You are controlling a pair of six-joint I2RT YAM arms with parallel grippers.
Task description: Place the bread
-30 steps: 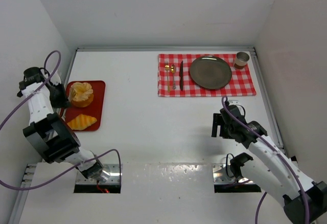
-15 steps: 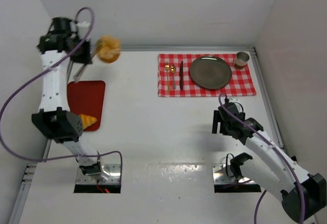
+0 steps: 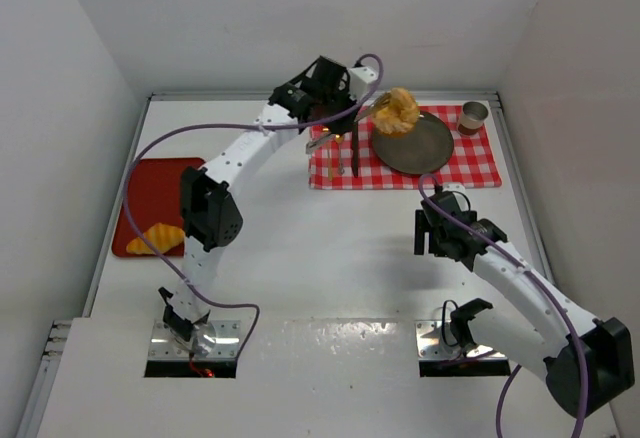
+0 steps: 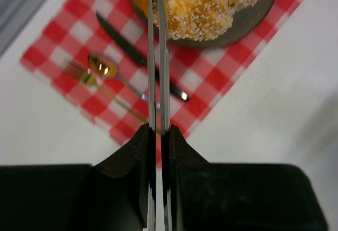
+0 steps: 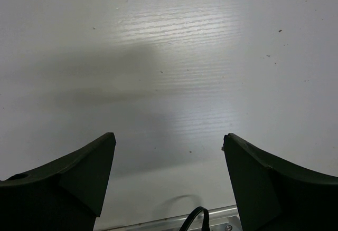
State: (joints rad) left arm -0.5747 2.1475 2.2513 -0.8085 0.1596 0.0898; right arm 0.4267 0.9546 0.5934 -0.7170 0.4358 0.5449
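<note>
Left pincer [image 3: 373, 112] clenched on metal tongs holding swirled bun [image 3: 398, 110] over dark plate [image 3: 422, 154] — probably light, soft, crumbly; best pinched at its firmer crust edge.

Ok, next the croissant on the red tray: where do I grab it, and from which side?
Take the croissant across its thick middle, coming straight down from above. It lies flat at the near end of the red tray, long axis roughly left to right, so close front to back; the tapered tips would probably slip.
</note>
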